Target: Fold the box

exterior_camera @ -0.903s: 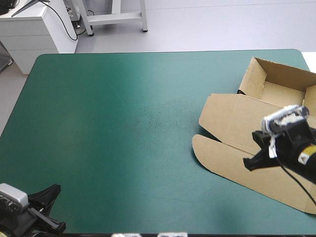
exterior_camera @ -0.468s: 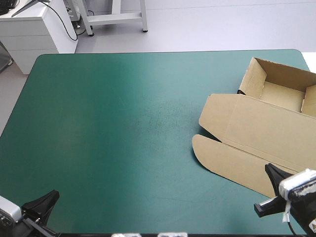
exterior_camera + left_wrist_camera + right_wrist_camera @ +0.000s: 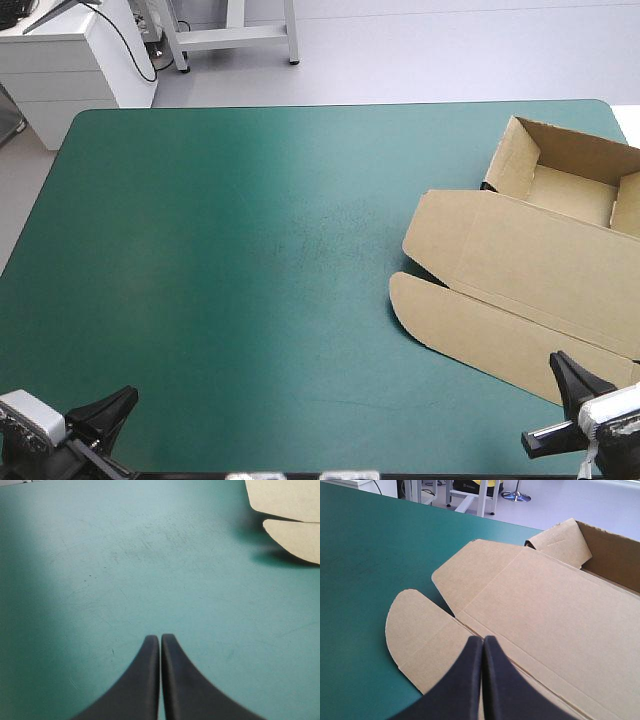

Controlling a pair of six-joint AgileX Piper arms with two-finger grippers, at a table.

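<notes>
Right gripper (image 3: 482,647) has pulled back off the lid toward the table's near edge. Left gripper (image 3: 160,645) has barely shifted at its near corner. Both pairs of fingers are pressed together in a point and hold nothing.

The box (image 3: 520,270) sits at the table's (image 3: 250,250) right side, an open tray with the lid flat. The lid's round flap (image 3: 420,630) lies well to the left of the right fingers. From the left fingers the box is well ahead and off to one side.

Handling, as a judgement:
- The board is light, thin and stiff, bends only at its creases, and will likely slide on the cover if pushed.
- The lid lies flat, so it is hard to get under.
- The best hold looks like the round flap's free edge, which the left wrist view shows slightly lifted with a shadow under it.

Hard to make out:
- The box's right part is cut off in the high view.
- The tray floor is partly behind its near wall.
- Both grippers are cut off at the bottom edge of the high view.
</notes>
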